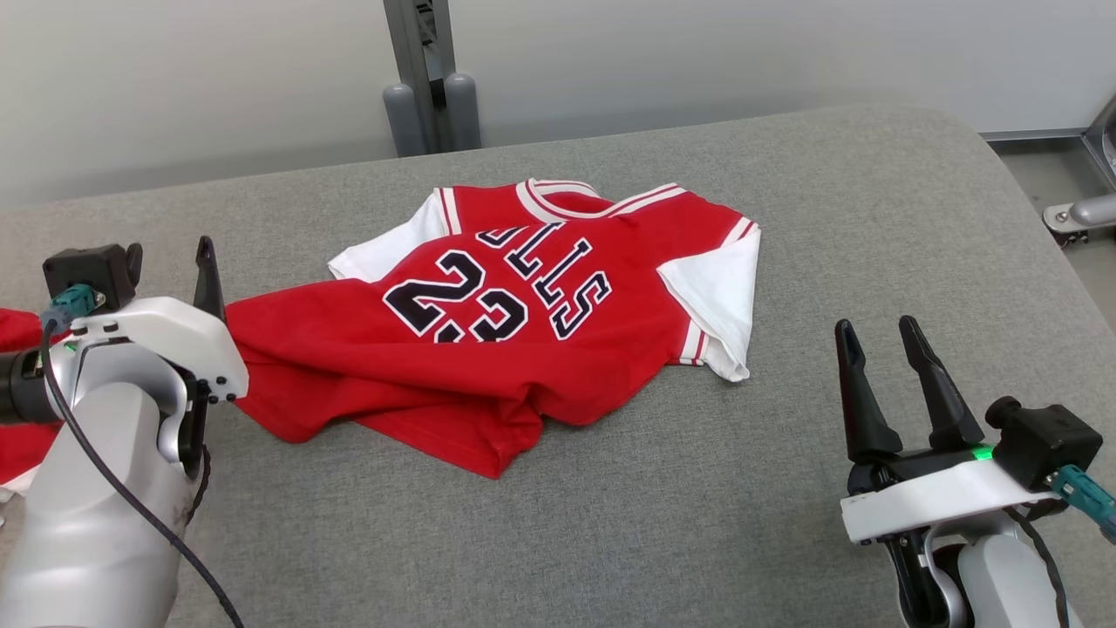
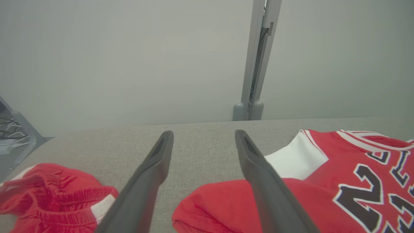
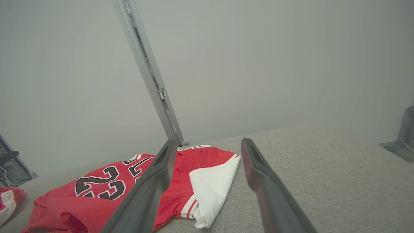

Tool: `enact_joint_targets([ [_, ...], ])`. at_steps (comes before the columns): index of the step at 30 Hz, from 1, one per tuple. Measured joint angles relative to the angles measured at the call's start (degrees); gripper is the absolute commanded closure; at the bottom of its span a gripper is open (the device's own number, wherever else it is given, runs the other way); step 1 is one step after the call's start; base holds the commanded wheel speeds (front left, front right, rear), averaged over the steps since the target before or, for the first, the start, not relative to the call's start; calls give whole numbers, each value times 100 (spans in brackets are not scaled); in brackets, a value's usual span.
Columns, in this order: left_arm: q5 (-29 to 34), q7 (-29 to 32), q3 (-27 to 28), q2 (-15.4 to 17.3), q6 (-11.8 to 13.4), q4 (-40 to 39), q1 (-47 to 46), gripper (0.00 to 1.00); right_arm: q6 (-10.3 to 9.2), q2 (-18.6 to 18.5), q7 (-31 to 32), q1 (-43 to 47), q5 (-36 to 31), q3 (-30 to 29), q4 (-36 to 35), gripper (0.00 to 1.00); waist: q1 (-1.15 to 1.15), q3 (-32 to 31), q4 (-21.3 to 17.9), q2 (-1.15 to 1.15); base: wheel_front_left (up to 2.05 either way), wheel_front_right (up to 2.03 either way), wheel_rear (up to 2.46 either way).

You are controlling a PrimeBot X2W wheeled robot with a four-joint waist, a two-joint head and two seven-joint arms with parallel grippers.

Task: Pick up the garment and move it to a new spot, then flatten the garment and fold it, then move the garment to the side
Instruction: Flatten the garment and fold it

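— Left hand (image 2: 203,132) is nearest, low at the near-left of the worktop (image 1: 610,523). Fingers spread, nothing clamped. Hem corner (image 2: 210,207) of the red Bulls jersey (image 1: 567,375) lies right below them, with the right-side finger crossing over it. Can't tell if it touches the cloth.
— Right hand?
— Right hand (image 1: 876,324) sits near-right, also spread and empty. It's well apart from the jersey. Closest part to it is the white sleeve (image 1: 719,296).
— How does the jersey lie?
— Mid-worktop, number side up. Collar (image 1: 558,196) is at the far side and the hem trails toward near-left. So the long axis runs diagonal, from far-centre down to the left hand. Top half is fairly flat. Lower half is bunched, with a fold tucked under at the near edge.
— So flatten is next?
— My read, yes. Placement looks done, no fold made yet. The hem end belongs to the left arm, which hovers right over it. The right arm has to reach forward and left for the sleeve side or the near fold.
— Anything in the way?
— Second red garment, looks like shorts (image 2: 55,194), just left of the left hand. It's apart from the jersey, but a wide leftward pull could snag it.
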Motion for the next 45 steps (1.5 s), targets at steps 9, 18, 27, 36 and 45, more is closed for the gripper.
enact_joint_targets([
  [9,-4,-442,54,-152,-96,-305,-102,0,0,1,0,23,15,-23,43,0,0,-125,38,0,0,0,0],
  [18,216,-454,452,-688,-144,-2551,1376,0,-1,-35,0,212,-22,-137,-100,0,0,-396,369,0,0,0,0],
  [27,434,-455,581,-1111,-204,-3747,2777,0,0,-183,0,335,-36,-68,-121,0,0,-600,735,0,0,0,0],
  [36,178,-464,257,-1136,22,-3906,3535,0,0,-270,0,364,-67,-4,-54,0,0,-712,820,0,0,0,0],
  [45,60,-464,148,-1124,55,-3893,3606,0,-1,-312,0,379,-43,41,-47,0,0,-669,816,0,0,0,0],
])
